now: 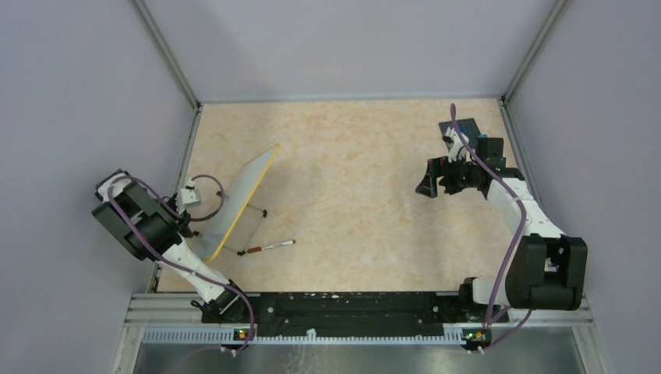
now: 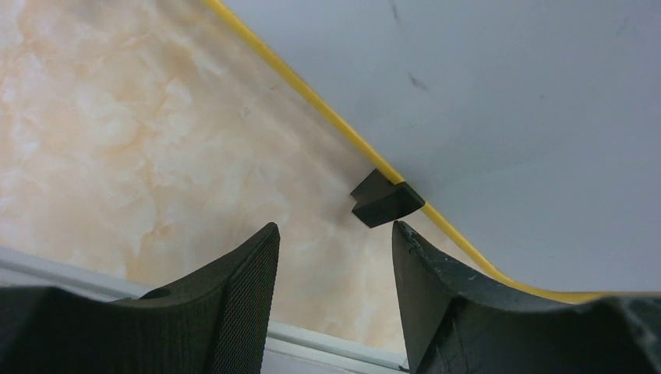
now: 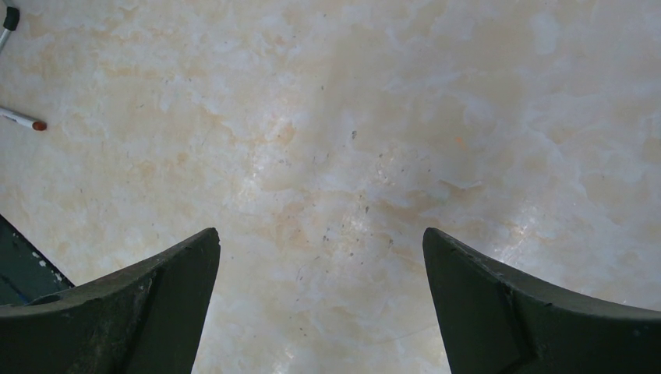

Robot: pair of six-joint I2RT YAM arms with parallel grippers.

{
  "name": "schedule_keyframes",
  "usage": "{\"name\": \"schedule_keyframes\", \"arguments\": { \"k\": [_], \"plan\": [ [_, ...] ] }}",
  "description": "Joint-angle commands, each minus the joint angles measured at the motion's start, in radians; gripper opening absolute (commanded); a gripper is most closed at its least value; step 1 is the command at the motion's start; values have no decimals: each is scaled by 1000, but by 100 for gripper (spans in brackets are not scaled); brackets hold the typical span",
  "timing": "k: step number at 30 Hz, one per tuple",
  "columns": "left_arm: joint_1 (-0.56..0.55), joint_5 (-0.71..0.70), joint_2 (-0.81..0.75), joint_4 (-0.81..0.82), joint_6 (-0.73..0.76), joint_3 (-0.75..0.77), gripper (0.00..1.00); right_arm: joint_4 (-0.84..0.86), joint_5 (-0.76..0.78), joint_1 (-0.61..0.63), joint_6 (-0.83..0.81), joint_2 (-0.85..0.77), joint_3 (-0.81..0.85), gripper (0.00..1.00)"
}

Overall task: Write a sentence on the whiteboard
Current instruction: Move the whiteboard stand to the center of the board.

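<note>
The whiteboard [image 1: 243,189] stands tilted on its black feet at the left of the table, yellow rim toward the middle. In the left wrist view its white face [image 2: 499,117], rim and one black foot [image 2: 383,200] fill the upper right. No sentence shows on it, only a few small dark specks. My left gripper [image 2: 335,230] is open and empty at the board's lower edge, the right finger [image 2: 468,304] overlapping the rim; in the top view the gripper [image 1: 199,234] is partly hidden by its own arm. My right gripper [image 1: 428,188] is open and empty over bare table, which also shows in the right wrist view [image 3: 321,234].
A thin marker [image 1: 270,247] with a reddish tip lies on the table just right of the board's near corner; its tip shows in the right wrist view [image 3: 22,119]. A dark studded plate with blue bricks [image 1: 468,128] sits at the back right behind the right arm. Walls enclose the table.
</note>
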Motion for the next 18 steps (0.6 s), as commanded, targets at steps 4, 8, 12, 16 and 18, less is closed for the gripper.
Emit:
{"name": "schedule_keyframes", "arguments": {
  "k": [4, 8, 12, 16, 18],
  "plan": [
    [-22, -10, 34, 9, 346, -43, 60, 0, -11, 2, -21, 6, 37, 98],
    [-44, -14, 47, 7, 351, -47, 57, -4, -8, 2, -21, 8, 37, 98],
    [-62, -9, 37, 18, 363, -71, 49, -3, -6, 2, -22, 8, 36, 98],
    [-78, -3, 41, 17, 361, -81, 34, -7, -3, 1, -24, 10, 37, 98],
    [-83, -1, 41, 20, 356, -85, 27, -9, -2, 1, -25, 10, 36, 98]
  ]
}}
